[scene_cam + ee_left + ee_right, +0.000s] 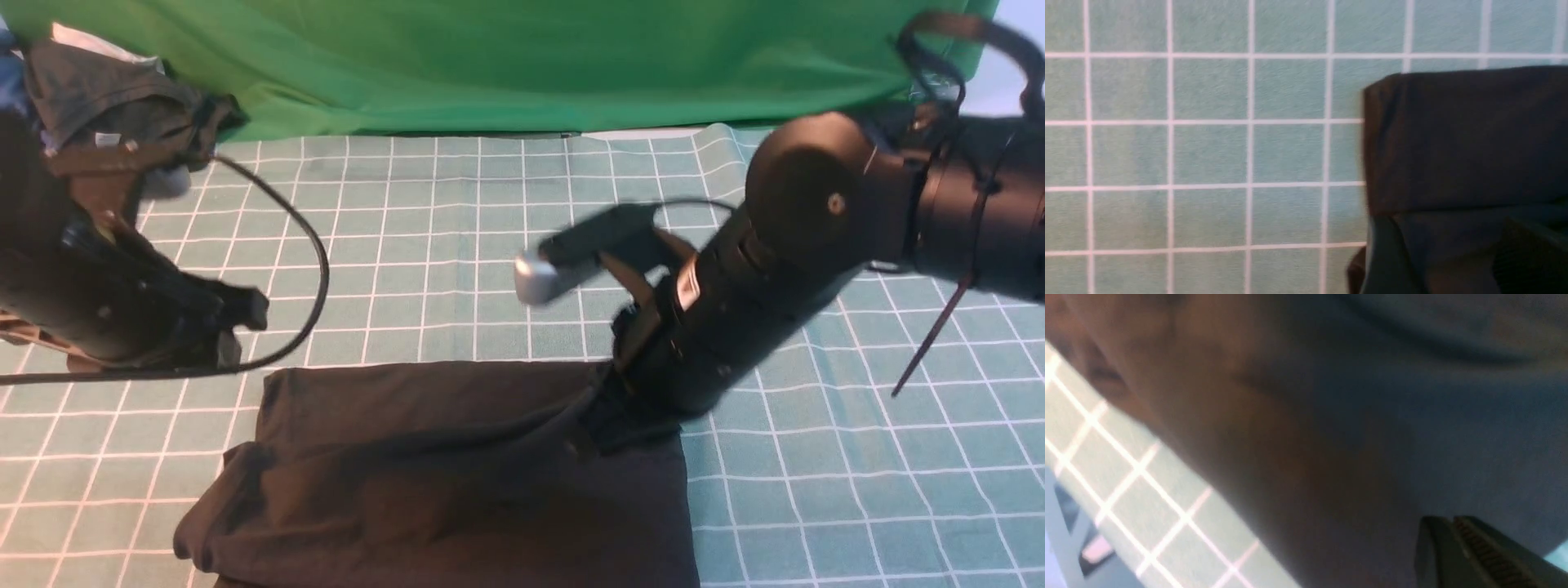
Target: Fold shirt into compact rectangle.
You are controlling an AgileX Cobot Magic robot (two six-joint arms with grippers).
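Currently, I judge a further fold in hand: the shirt (441,474) lies part-folded on the bench (457,245), my right gripper (1455,535) closed at its far right corner and my left gripper (243,320) part open and empty, so next that corner needs carrying across evenly.

Two black arms, all cable and joint

The right arm (759,294) is matt black, with a round joint cap (816,188) showing one small pale screw (836,203) and a silver-tipped black camera (571,253) mounted near its wrist. Black straps (963,33) loop above it. The left arm (90,286) is black too, trailing a thick black cable (314,245)
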